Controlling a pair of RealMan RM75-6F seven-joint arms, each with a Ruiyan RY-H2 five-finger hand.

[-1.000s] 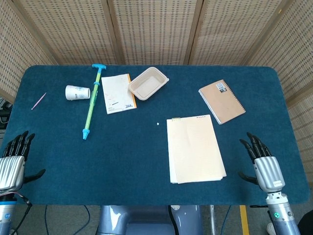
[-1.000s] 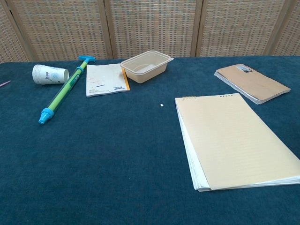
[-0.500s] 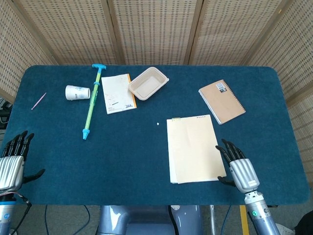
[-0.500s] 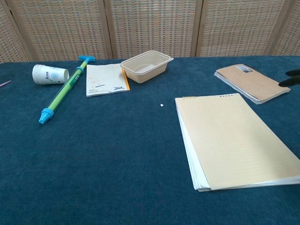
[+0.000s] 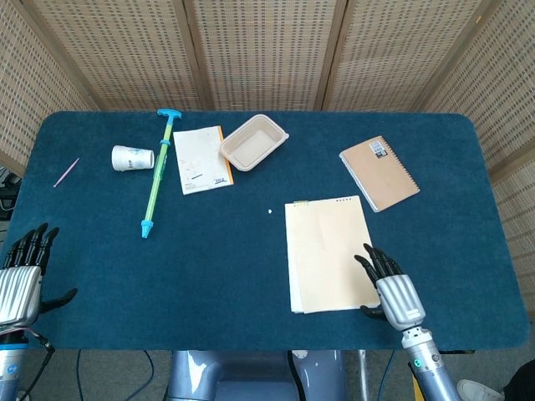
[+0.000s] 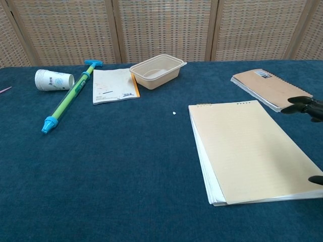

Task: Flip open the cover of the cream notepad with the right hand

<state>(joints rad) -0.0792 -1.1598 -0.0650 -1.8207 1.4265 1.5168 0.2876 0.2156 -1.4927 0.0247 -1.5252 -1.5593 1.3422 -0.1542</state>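
Observation:
The cream notepad lies flat and closed on the blue table, right of centre. My right hand hovers over the pad's near right corner, fingers spread and holding nothing. In the chest view only its dark fingertips show at the right edge, above the pad's right side. My left hand hovers at the near left table edge, fingers spread, empty.
A brown spiral notebook lies beyond the pad to the right. At the back left are a tan tray, a white booklet, a green-blue pump tube, a tipped paper cup and a pink stick.
My right hand has moved left from the right table edge to over the notepad's near right corner. The left hand and the notepad have not moved.

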